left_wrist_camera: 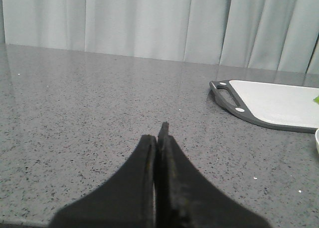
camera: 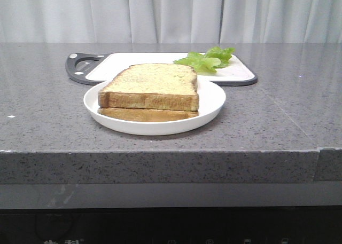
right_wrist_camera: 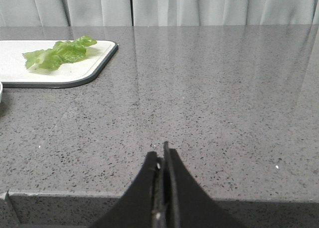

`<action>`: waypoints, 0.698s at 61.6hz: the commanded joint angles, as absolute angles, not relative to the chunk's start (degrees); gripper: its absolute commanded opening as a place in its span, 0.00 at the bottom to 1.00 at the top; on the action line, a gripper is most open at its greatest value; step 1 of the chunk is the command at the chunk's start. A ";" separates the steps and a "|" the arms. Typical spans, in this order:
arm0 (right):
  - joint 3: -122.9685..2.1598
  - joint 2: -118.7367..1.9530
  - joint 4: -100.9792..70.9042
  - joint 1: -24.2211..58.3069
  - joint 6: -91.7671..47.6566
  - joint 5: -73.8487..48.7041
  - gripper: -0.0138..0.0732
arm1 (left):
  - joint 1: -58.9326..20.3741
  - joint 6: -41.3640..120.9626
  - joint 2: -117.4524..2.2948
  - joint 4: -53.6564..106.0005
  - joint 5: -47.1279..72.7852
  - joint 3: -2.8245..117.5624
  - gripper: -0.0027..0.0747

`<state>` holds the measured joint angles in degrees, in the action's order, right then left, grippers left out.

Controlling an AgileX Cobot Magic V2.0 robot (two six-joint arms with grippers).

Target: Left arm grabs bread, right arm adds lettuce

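left gripper [left_wrist_camera: 159, 138] closed above counter [left_wrist_camera: 99, 113], right gripper [right_wrist_camera: 162, 155] likewise closed

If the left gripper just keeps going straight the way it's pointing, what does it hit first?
Probably nothing soon. The left gripper, shut, points over bare counter toward the curtain; the cutting board lies off to one side. Depth is unclear.

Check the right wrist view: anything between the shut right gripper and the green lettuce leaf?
Nothing: only bare speckled grey countertop between the black right gripper and the ruffled green lettuce on the white cutting board.
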<state>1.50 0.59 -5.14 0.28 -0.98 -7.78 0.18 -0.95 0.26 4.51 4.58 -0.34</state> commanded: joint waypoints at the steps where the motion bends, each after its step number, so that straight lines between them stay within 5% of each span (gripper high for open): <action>1: 1.39 1.78 -5.09 0.13 -1.15 -2.75 0.08 | 0.06 -1.24 1.26 4.78 -0.35 -0.60 0.01; 43: 1.34 1.78 -5.09 0.13 -1.15 -2.81 0.08 | 0.06 0.95 1.26 -5.66 0.00 -0.60 0.01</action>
